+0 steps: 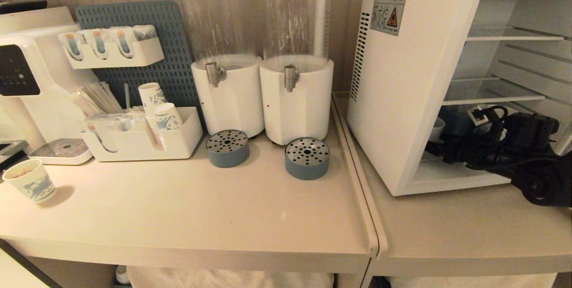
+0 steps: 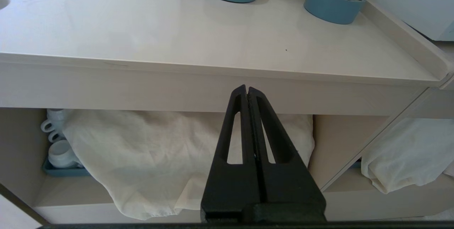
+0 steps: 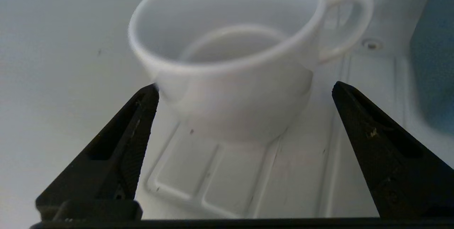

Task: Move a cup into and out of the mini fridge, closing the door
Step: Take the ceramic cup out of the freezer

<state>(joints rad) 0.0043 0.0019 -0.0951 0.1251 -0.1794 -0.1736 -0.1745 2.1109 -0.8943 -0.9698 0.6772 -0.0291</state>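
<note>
The mini fridge (image 1: pixel 402 100) stands open on the right counter; its door is out of view. The white cup (image 1: pixel 437 128) stands upright on the fridge's floor, near its left wall. In the right wrist view the cup (image 3: pixel 230 80) fills the space just ahead of my right gripper (image 3: pixel 244 85), its handle turned away from me. That gripper is open wide: one fingertip (image 3: pixel 150 94) sits right at the cup's side, the other stands well apart from it. The right arm (image 1: pixel 527 145) reaches into the fridge's bottom compartment. My left gripper (image 2: pixel 247 88) is shut and empty, parked below the counter's front edge.
Two cylindrical drink dispensers (image 1: pixel 263 56) with blue drip trays (image 1: pixel 307 157) stand left of the fridge. Further left are an organizer with paper cups (image 1: pixel 147 131), a water machine (image 1: pixel 31 78) and a loose paper cup (image 1: pixel 30 181). Clear shelves (image 1: pixel 514 35) sit above my right arm. Cloth (image 2: pixel 159 151) covers the shelf below.
</note>
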